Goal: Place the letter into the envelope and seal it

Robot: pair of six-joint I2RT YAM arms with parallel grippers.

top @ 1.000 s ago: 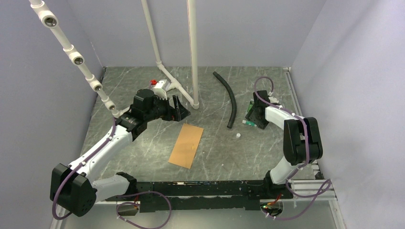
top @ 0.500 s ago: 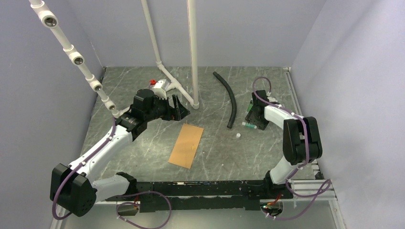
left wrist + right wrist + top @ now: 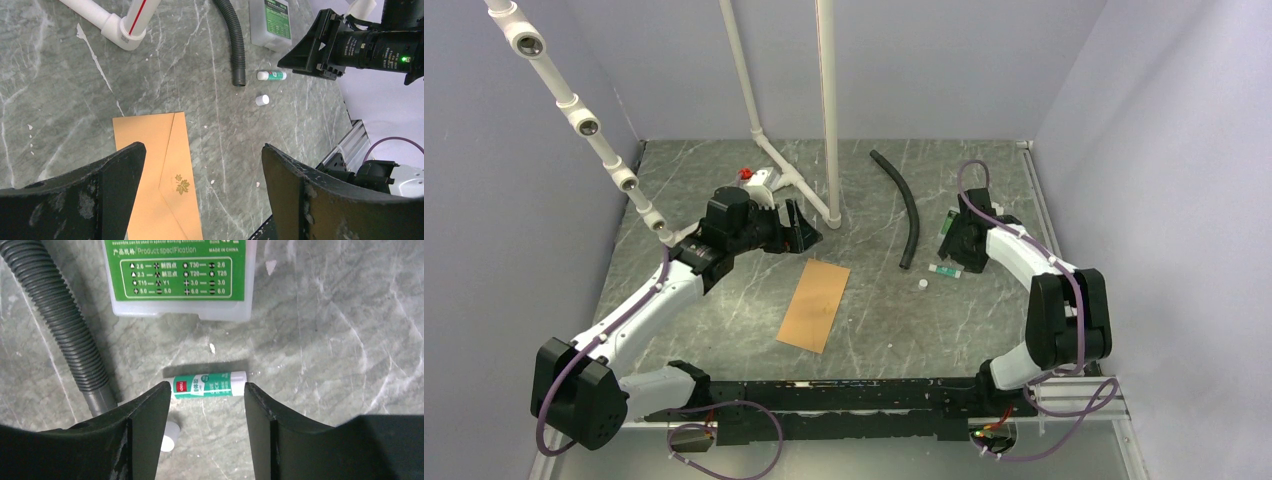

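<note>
Marbled tabletop [image 3: 884, 335], orange-brown envelope [image 3: 814, 305].

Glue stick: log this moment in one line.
right hand open over glue stick | cap off beside it | left hand open near envelope | envelope flat, flap down

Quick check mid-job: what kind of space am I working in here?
Probably an enclosed robot test cell rather than an office: plain lavender walls box in a marble-patterned table, and a white PVC pipe frame stands on it.

Glue stick [image 3: 209, 385] lying between the spread jaws
</note>
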